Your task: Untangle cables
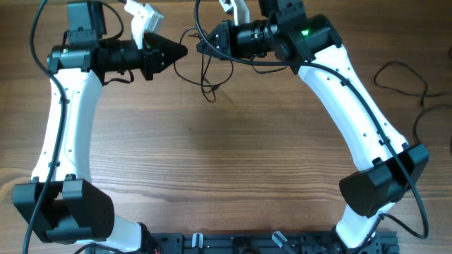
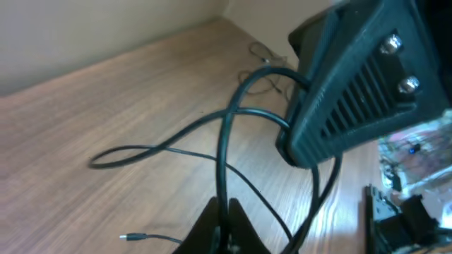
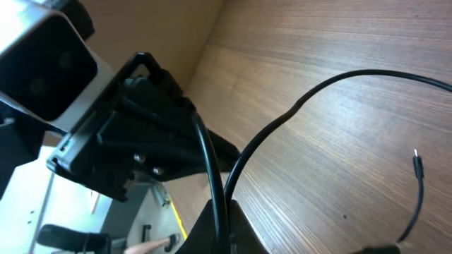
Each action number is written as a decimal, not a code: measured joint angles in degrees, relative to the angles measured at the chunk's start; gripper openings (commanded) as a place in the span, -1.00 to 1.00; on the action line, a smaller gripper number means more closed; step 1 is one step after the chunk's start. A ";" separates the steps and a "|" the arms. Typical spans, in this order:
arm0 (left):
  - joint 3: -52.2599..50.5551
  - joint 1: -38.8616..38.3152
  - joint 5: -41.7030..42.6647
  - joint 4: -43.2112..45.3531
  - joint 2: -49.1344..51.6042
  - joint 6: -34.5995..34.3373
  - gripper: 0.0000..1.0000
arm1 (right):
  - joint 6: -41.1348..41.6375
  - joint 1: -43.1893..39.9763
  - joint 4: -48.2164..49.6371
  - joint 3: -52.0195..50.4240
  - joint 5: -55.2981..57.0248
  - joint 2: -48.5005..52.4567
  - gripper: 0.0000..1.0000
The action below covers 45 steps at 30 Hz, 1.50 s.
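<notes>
Thin, glossy black cables point(image 1: 205, 77) of round section hung and lay in loose loops over the matt, straight-grained wooden table point(image 1: 226, 155), at its far middle, between the two claws. The left gripper point(image 1: 182, 51), its tapered black fingers pressed together, pinched one strand; the right gripper point(image 1: 200, 47) likewise clamped a strand. A small metal-tipped plug point(image 2: 133, 238) rested on the wood. The overhead tangle was too fine to trace, and both wrist views cut off the finger bases.
</notes>
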 measured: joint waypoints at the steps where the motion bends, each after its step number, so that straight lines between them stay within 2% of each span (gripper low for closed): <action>1: 0.00 0.00 -0.39 0.63 0.00 -0.92 -0.92 | 0.00 0.00 -0.22 0.00 0.39 0.00 -0.85; 3: 0.00 0.07 -1.53 1.66 0.00 -3.15 -0.91 | -0.04 0.00 -1.05 0.00 1.90 0.00 -0.66; 5: 0.00 0.17 -2.32 1.92 0.00 -4.66 -0.91 | -0.24 0.00 -2.58 0.00 4.59 0.00 -0.24; 7: 0.00 0.61 -2.86 1.97 0.00 -5.86 -0.92 | 0.04 0.00 -5.05 0.02 9.22 0.00 0.32; 8: 0.00 0.85 -3.04 1.95 0.00 -6.21 -0.92 | 0.39 0.00 -6.19 0.04 11.61 0.00 0.44; 12: 0.00 2.08 -3.50 1.95 0.00 -7.56 -0.91 | 2.71 0.00 -12.00 0.11 25.94 0.00 0.71; 16: 0.00 2.73 -3.69 1.92 0.00 -8.59 -0.90 | 4.11 -0.37 -14.62 0.11 36.59 0.00 0.75; 17: 0.00 2.75 -3.69 1.92 0.00 -8.68 -0.90 | 4.15 -0.52 -14.93 0.11 38.66 0.00 0.82; 24: 0.00 2.75 -3.69 2.08 0.00 -9.53 -0.87 | 3.72 -1.66 -14.93 0.11 44.76 0.00 0.97; 30: -0.02 2.84 -4.72 2.10 -3.39 -10.19 -0.84 | -2.54 -1.68 -13.35 0.13 42.99 2.01 0.97; 33: -0.02 2.95 -5.92 2.12 -6.88 -10.36 -0.69 | -4.68 -1.68 -12.70 0.15 41.70 4.79 0.97; 39: 0.00 2.95 -7.85 2.14 -12.46 -11.17 -0.74 | -5.14 -2.58 -12.72 0.13 39.43 8.15 0.98; 41: 0.00 2.95 -8.70 2.14 -12.90 -11.17 -0.63 | -6.64 -3.32 -12.72 0.15 37.13 8.15 0.97; 45: -0.02 2.97 -13.79 2.73 -12.92 -12.76 -0.23 | -9.29 -3.93 -14.93 0.15 33.22 8.15 0.99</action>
